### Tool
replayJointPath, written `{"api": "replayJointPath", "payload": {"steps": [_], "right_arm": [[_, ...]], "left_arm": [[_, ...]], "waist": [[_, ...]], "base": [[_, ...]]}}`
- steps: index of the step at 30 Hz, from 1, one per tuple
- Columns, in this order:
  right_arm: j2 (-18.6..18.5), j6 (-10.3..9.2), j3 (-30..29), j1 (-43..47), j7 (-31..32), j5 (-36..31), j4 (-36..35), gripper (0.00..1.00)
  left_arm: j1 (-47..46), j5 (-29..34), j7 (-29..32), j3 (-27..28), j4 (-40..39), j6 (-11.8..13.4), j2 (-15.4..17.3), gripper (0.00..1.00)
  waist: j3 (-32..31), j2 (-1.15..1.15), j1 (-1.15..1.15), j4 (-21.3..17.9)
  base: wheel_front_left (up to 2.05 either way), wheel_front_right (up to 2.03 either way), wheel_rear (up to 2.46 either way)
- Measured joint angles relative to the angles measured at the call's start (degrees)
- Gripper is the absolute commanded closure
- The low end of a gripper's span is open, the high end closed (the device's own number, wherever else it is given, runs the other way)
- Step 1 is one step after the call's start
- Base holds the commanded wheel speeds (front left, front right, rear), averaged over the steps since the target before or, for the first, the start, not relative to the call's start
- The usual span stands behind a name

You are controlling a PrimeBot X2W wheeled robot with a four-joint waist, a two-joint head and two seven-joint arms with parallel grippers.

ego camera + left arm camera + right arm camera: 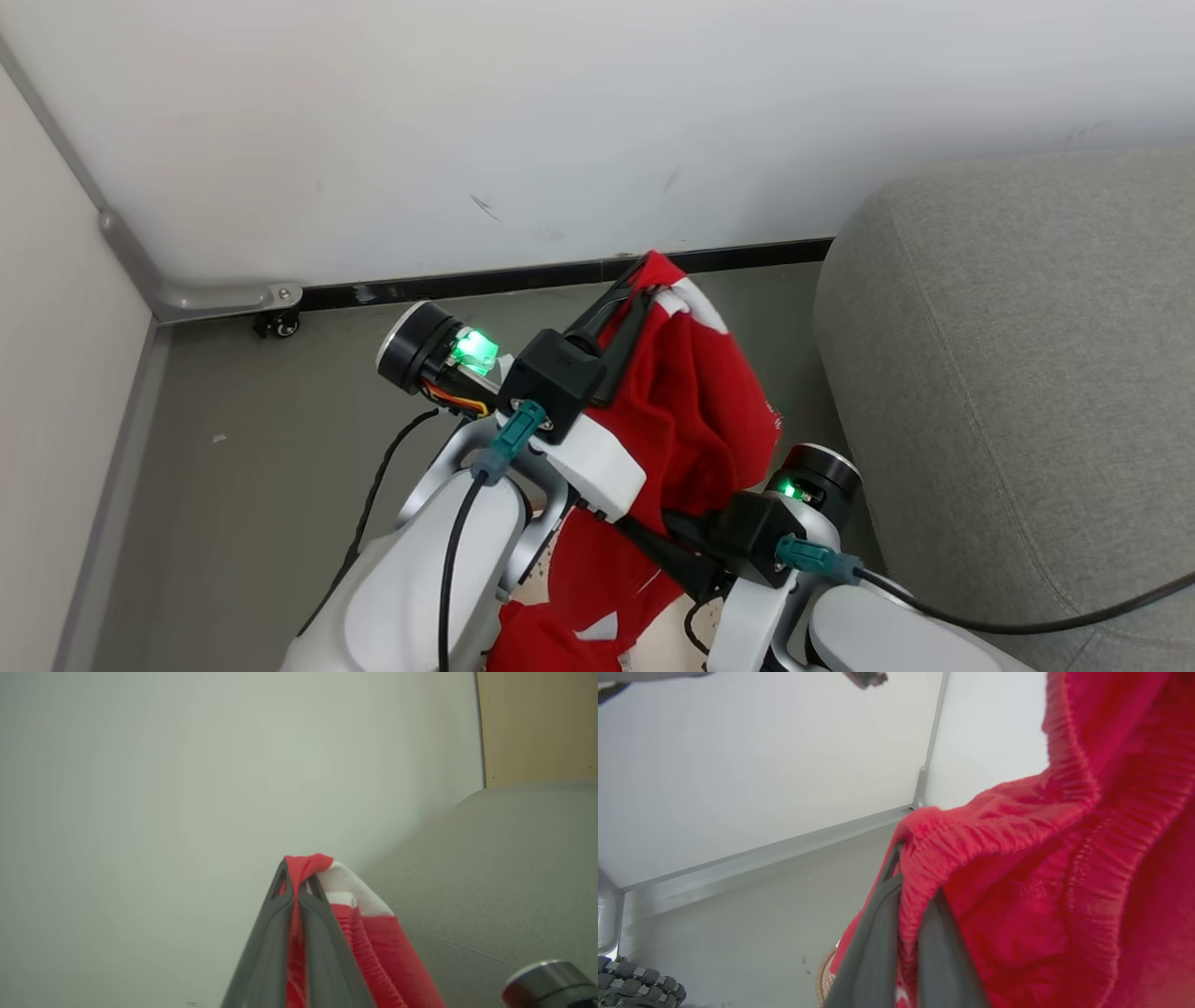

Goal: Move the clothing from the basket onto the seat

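left gripper [637, 283] pinched tight on the clothing [695, 401] at its white-trimmed edge, held up beside seat [1027, 373] | right gripper [908, 879] clamped on a lower red fold, tips buried | basket [822, 973] mostly hidden beneath fabric and arms

A soft red fabric garment [695, 401], white-trimmed, is held aloft in the closed left gripper [638, 283]; lower down it is clamped by the right gripper [658, 546], beside a grey upholstered seat [1008, 373].
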Motion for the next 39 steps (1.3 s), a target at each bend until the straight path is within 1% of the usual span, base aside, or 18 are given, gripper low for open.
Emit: {"api": "replayJointPath", "payload": {"steps": [3,8,14,15,16,17,18,19,20,24,27,32,36,39], "right_arm": [[0.0,0.0,0.1,0.0,-1.2,0.8,-0.2,1.0],[-0.2,0.0,-0.5,0.0,-2.6,2.1,-1.1,1.0],[-1.4,0.0,-5.4,0.4,-4.0,4.5,-2.9,1.0],[-2.2,0.0,-8.0,0.6,-4.4,5.6,-3.6,1.0],[-2.5,0.0,-9.5,0.8,-4.5,6.2,-4.0,1.0],[-2.8,0.0,-11.1,1.1,-4.5,6.7,-4.2,1.0],[-3.1,0.0,-12.4,1.5,-4.7,7.0,-4.3,1.0],[-3.4,0.0,-13.5,1.8,-4.9,7.1,-4.4,1.0],[-3.7,0.01,-14.7,1.8,-5.0,7.1,-4.6,1.0],[-5.1,0.0,-19.0,1.8,-5.0,7.1,-5.8,1.0],[-5.9,0.0,-21.1,1.8,-5.0,7.0,-6.5,1.0],[-6.7,0.0,-24.9,2.1,-5.1,6.8,-8.3,1.0],[-8.3,0.0,-28.2,4.2,-5.5,6.1,-9.3,1.0],[-8.6,0.0,-29.7,5.6,-5.5,5.2,-9.6,1.0]], "left_arm": [[0.0,0.0,0.8,0.7,2.7,0.5,0.2,1.0],[0.5,-1.1,1.9,2.4,6.7,0.9,1.6,1.0],[1.3,-3.1,1.9,4.3,9.3,1.4,1.9,1.0],[1.4,-4.1,1.9,5.2,9.8,1.4,1.8,0.94],[1.6,-4.9,1.8,5.8,10.1,1.4,1.7,0.83],[1.8,-5.9,1.6,6.2,10.3,1.3,1.5,0.68],[2.2,-6.6,1.6,6.5,10.5,1.2,1.4,0.57],[2.7,-7.1,1.5,6.6,10.7,0.9,1.4,0.17],[3.1,-7.5,1.4,6.7,11.0,0.8,1.3,0.0],[3.8,-8.9,0.8,7.9,11.9,0.4,1.5,0.0],[3.9,-10.1,0.3,8.8,12.1,-0.1,1.5,0.0],[5.3,-10.9,-0.6,9.8,12.0,-0.2,1.6,0.0],[7.0,-11.7,-0.7,10.5,12.1,-0.7,2.4,0.0],[7.4,-11.8,-1.1,10.7,12.1,-0.9,2.7,0.0]], "waist": [[0.2,0.0,0.0,-0.4],[0.4,0.0,0.0,-1.4],[0.6,0.0,0.0,-2.7],[0.6,0.0,0.0,-3.1],[0.6,0.0,0.0,-3.3],[0.6,0.0,0.0,-3.5],[0.6,0.0,0.0,-3.7],[0.6,0.0,0.0,-3.8],[0.6,0.0,0.0,-4.0],[0.5,0.0,0.0,-4.5],[0.4,0.0,0.0,-4.8],[0.1,0.0,0.0,-5.5],[-0.1,0.0,0.0,-6.2],[-0.2,0.0,0.0,-6.7]], "base": [[0.0,0.0,0.0],[0.0,0.0,0.0],[0.0,0.0,0.0],[0.0,0.0,0.0],[0.0,0.0,0.0],[0.0,0.0,0.0],[0.0,0.0,0.0],[0.0,0.0,0.0],[0.0,0.0,0.0],[0.0,0.0,0.0],[0.0,0.0,0.0],[0.0,0.0,0.0],[0.0,0.0,0.0],[0.0,0.0,0.0]]}}
